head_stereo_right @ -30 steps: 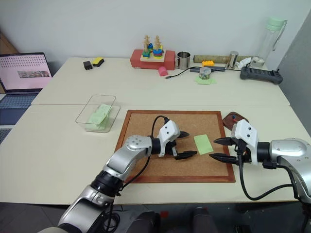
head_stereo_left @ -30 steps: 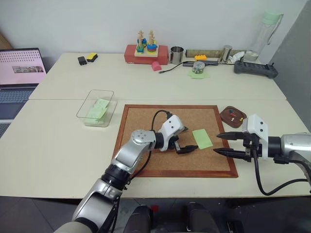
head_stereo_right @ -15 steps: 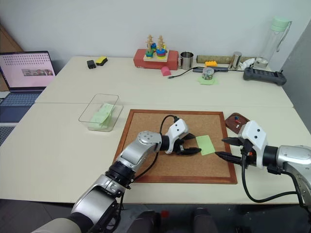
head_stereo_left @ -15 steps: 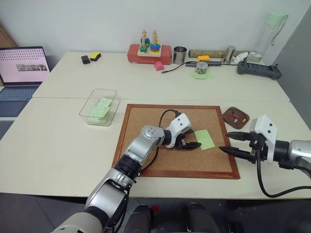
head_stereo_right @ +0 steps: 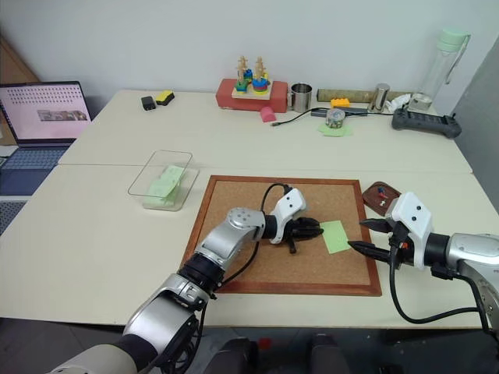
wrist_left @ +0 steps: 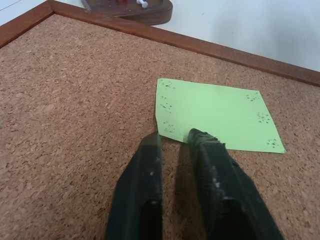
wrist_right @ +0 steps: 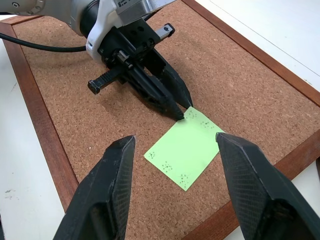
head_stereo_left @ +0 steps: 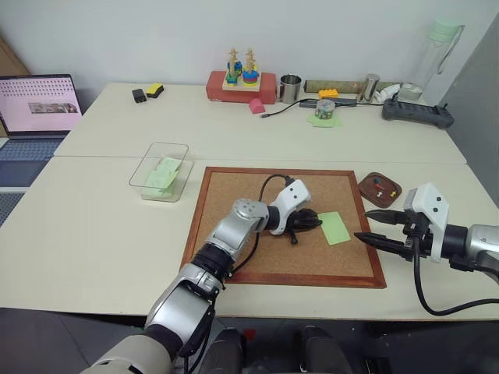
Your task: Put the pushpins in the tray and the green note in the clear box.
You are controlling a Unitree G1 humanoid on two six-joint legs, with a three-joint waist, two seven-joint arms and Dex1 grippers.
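The green note (wrist_left: 212, 118) lies flat on the corkboard (head_stereo_left: 234, 202), toward the board's right side and clear of the frame. The left pincer (wrist_left: 175, 137) reaches across the board, its black fingers (wrist_left: 149, 150) drawn nearly together at the note's near edge. One tip rests on the paper's corner and the other sits on bare cork just beside it. No paper is visible between the fingers, so whether the edge is actually pinched cannot be told. The low, shallow approach suits a thin sheet that offers no raised side to grasp.

The right pincer (wrist_right: 175, 145) hovers past the note's far side with its fingers partly open and nothing held. It is probably parked there, idle.

The tray (head_stereo_left: 380, 187) sits on the counter (head_stereo_left: 93, 226) just off the board's upper right corner. Small pin heads are visible inside it (red and yellow, as far as can be read), so the pushpins (head_stereo_left: 377, 185) appear already delivered.

The clear box (head_stereo_left: 160, 170) stands on the counter left of the board, well apart from the note, with light green paper already inside. The remaining step, by this reading, is carrying the note to that box.
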